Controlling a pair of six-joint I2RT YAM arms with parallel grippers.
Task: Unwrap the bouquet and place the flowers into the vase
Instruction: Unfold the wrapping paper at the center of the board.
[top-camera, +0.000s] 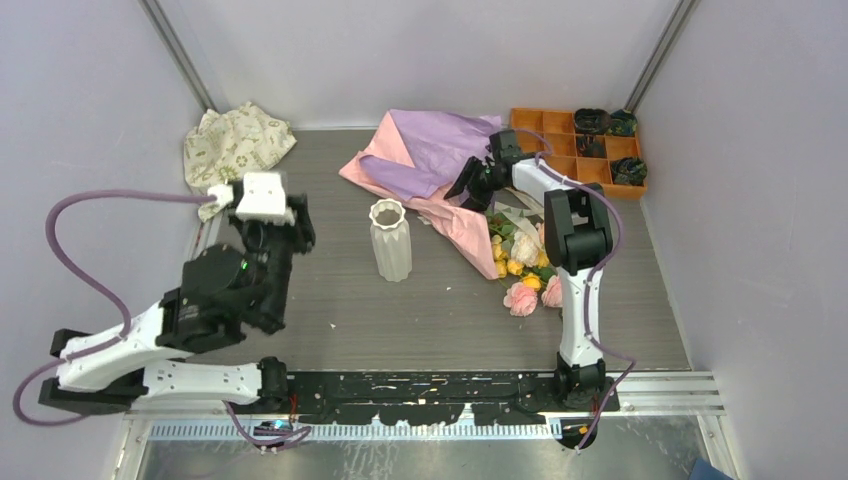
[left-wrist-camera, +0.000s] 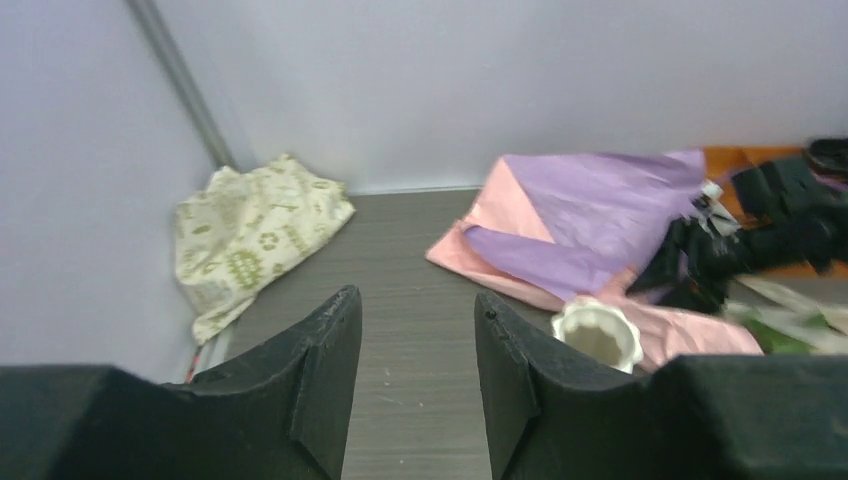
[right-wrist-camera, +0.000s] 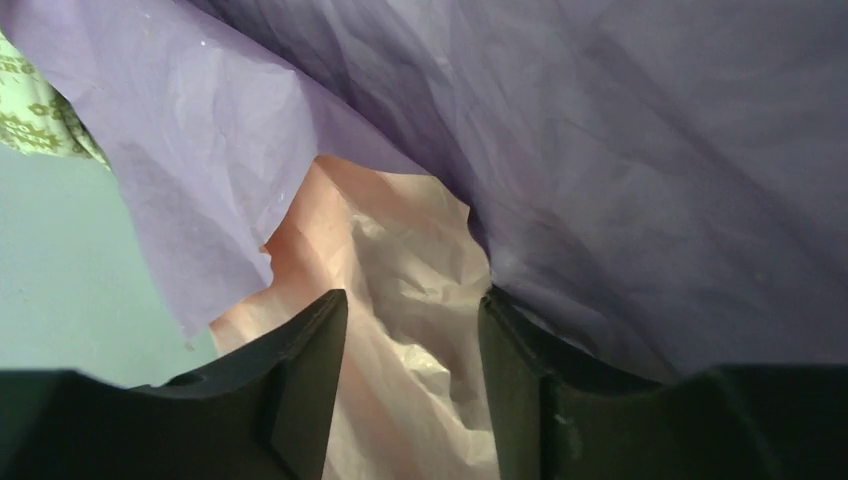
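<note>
Loosely opened across the far middle of a grey, wood-grained tabletop (top-camera: 330, 300), a crinkled sheet of glossy wrapping paper (top-camera: 430, 160), pink on one face and purple on the other, lies in broad folds. The right gripper (right-wrist-camera: 414, 297) is pushed in among those folds. Its black jaws stand apart, with soft pale-pink paper slack between them and purple paper arching overhead.

Artificial roses (top-camera: 522, 270) in peach, pink, cream and yellow, on green leafy stems, lie heaped on the table at the paper's near end, just beside the right arm (top-camera: 575, 235) and partly hidden by it. A small white ribbed vase (top-camera: 390, 240) with a scalloped rim stands upright near the table's middle, apart from the roses.

The left gripper (left-wrist-camera: 418, 295) hangs over the table's left side, its wedge-shaped black fingers parted and holding nothing. A crumpled cream cloth with green print (top-camera: 235, 145) sits in the far-left corner. An orange plastic compartment tray (top-camera: 560, 140) sits far right, with dark objects (top-camera: 592, 120) in some cells. Plain lilac-grey walls (top-camera: 440, 50) enclose the table on three sides.
</note>
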